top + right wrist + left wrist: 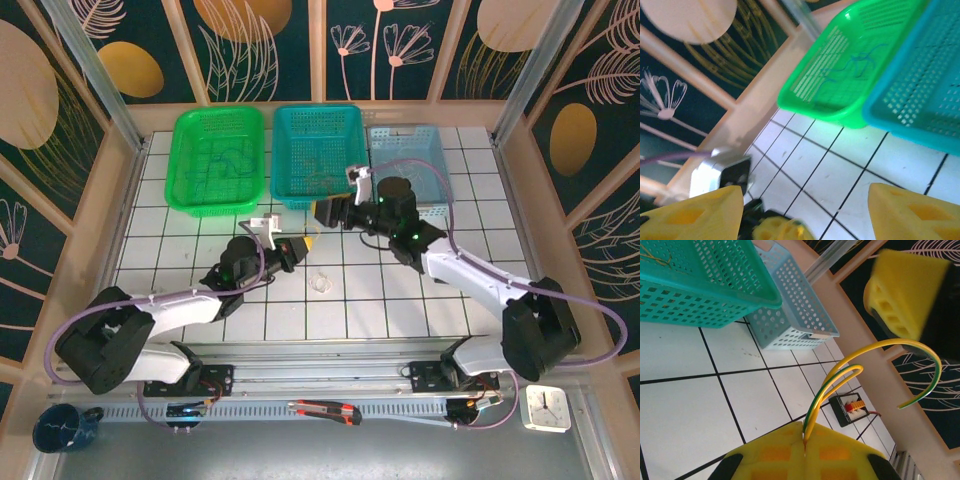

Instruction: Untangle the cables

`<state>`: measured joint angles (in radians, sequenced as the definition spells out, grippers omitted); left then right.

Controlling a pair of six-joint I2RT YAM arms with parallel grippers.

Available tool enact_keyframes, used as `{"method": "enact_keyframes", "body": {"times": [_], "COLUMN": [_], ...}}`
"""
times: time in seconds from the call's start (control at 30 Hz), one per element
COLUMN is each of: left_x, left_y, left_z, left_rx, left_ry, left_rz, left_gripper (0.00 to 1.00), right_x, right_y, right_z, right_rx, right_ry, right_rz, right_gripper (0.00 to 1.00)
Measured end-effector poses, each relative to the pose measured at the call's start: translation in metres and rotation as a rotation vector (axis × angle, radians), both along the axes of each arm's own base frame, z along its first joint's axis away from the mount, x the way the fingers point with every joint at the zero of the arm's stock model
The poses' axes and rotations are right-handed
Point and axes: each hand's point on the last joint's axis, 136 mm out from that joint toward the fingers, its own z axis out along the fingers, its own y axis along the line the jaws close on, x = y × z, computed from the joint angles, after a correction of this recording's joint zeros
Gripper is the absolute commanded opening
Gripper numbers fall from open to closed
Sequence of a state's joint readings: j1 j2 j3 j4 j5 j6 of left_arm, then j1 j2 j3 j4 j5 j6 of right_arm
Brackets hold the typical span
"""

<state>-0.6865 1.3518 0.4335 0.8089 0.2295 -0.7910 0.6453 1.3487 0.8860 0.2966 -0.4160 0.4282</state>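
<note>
My left gripper (804,446) is clamped on a yellow-green cable (880,346) — it arcs up from between my pads, on the near side of the teal basket (715,305), over the white tiled surface (685,420). My right gripper (805,210) stands with its fingers wide apart, just in front of that basket's near rim. Blue cables (855,62) lie in the green basket (810,95), directly left of the teal basket

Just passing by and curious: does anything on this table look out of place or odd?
A yellow-green wire sticks up from the shut left claw, curling loose in the air. A small pale loop lies alone on the table, and a box cutter sits by the arm bases, away from the work.
</note>
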Motion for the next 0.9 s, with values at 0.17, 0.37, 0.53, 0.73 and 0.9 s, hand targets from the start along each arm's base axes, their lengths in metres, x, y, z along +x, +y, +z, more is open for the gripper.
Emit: {"method": "enact_keyframes", "body": {"times": [0.17,0.37,0.53,0.73,0.9], "left_x": [0.001,0.0,0.0,0.0,-0.001], "left_y": [-0.005,-0.009,-0.011,-0.011,-0.012], "left_z": [-0.002,-0.003,-0.001,-0.001,-0.001], "left_rx": [0.01,0.017,0.015,0.014,0.014], "left_ry": [0.018,0.033,0.035,0.035,0.036], "left_rz": [-0.02,-0.038,-0.05,-0.053,-0.057], "left_gripper": [0.0,0.0,0.0,0.0,0.0], "right_x": [-0.015,-0.018,-0.016,-0.017,-0.017], "right_y": [0.007,0.008,0.007,0.005,0.004], "right_z": [-0.018,-0.025,-0.027,-0.032,-0.037], "right_rx": [-0.063,-0.1,-0.111,-0.12,-0.138], "right_ry": [-0.007,-0.013,-0.014,-0.004,-0.004], "right_rz": [0.034,0.038,0.029,0.025,0.019], "right_gripper": [0.66,0.51,0.47,0.31,0.0]}}
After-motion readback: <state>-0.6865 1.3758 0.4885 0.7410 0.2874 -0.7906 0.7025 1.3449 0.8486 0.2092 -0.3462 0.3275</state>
